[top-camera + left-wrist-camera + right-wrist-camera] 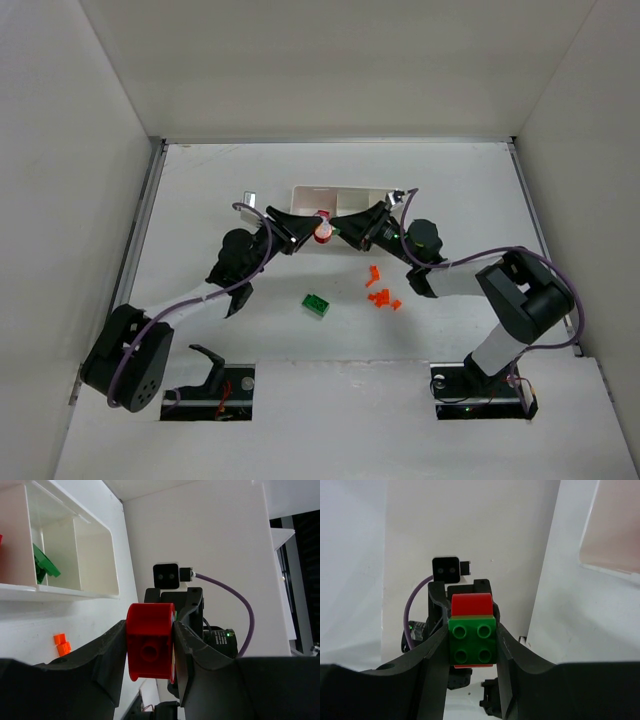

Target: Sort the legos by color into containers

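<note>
lego pair [472, 642] between both jaws

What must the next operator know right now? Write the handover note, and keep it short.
Left tool: shut on the red brick, close to the tray.
Right tool: shut on the green brick, which appears joined to that red brick. The two tools face each other.
Done: a green piece lies in the tray's middle compartment.
Left: pull the pair apart and bin each by color, then sort the loose green brick and the orange pieces lying on the table.
</note>
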{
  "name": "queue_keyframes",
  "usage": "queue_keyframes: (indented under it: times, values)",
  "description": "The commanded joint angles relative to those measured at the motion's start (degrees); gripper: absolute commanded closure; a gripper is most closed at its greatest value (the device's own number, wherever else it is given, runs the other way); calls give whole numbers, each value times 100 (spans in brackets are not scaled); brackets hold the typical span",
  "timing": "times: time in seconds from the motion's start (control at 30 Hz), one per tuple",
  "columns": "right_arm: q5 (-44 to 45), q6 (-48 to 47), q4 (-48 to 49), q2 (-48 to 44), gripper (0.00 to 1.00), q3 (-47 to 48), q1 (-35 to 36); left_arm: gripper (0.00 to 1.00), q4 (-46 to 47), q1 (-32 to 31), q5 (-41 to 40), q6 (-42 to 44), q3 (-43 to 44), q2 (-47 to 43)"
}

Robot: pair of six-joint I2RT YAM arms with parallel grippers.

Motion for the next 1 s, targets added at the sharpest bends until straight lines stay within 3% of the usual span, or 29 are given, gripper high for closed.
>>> queue_keyframes:
  times: [0.0, 0.43, 0.6, 0.77, 0.97]
  values:
    - [126, -312, 40, -364, 70, -25, -214, 81, 276, 394, -20, 85, -183, -367]
    - [205, -1313, -1382, -558, 70, 546, -223, 83, 57, 1212, 534, 84, -658, -904]
    - [1021, -2779, -3393, -777, 70, 1221, -206, 83, -154, 1318, 622, 242, -746, -1106]
    - [2452, -4318, -5319, -559, 70, 2293, -40, 83, -558, 1344, 596, 532, -711, -1212]
    - [2956, -4769, -5726, -75, 64, 2840, 5, 83, -805, 1335, 438, 735, -457, -1062]
